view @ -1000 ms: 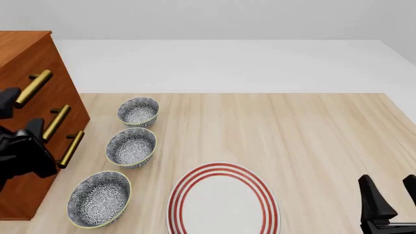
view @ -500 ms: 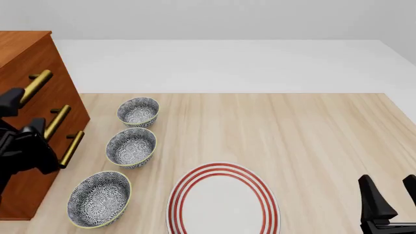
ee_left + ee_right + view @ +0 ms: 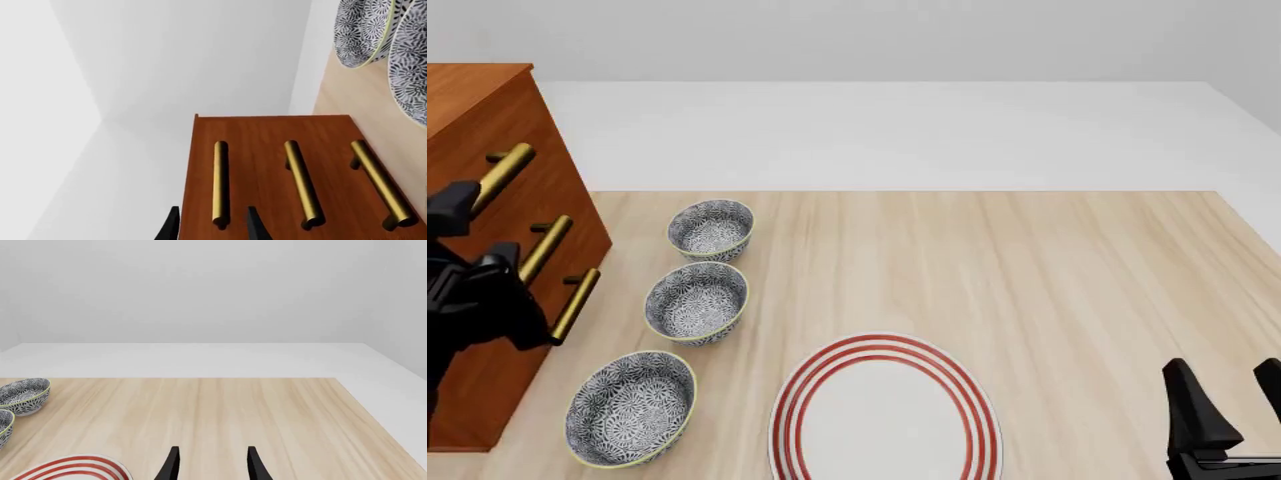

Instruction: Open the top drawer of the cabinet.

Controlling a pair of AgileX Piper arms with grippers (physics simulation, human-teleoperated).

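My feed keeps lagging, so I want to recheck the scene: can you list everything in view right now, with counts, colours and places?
cabinet: one, reddish-brown wood, far left of the table in the front view.
top drawer: one, same wood, uppermost of three, brass bar handle, looks shut.
lower drawers: two, same wood, brass bar handles, below the top one.
patterned bowls: three, dark blue-and-white, in a row beside the cabinet.
plate: one, white with red rings, near edge at centre.
table: one, light wood.
left gripper: one, black, open, fingertips either side of the top handle's end.
right gripper: one, black, open, over bare table at the near right.
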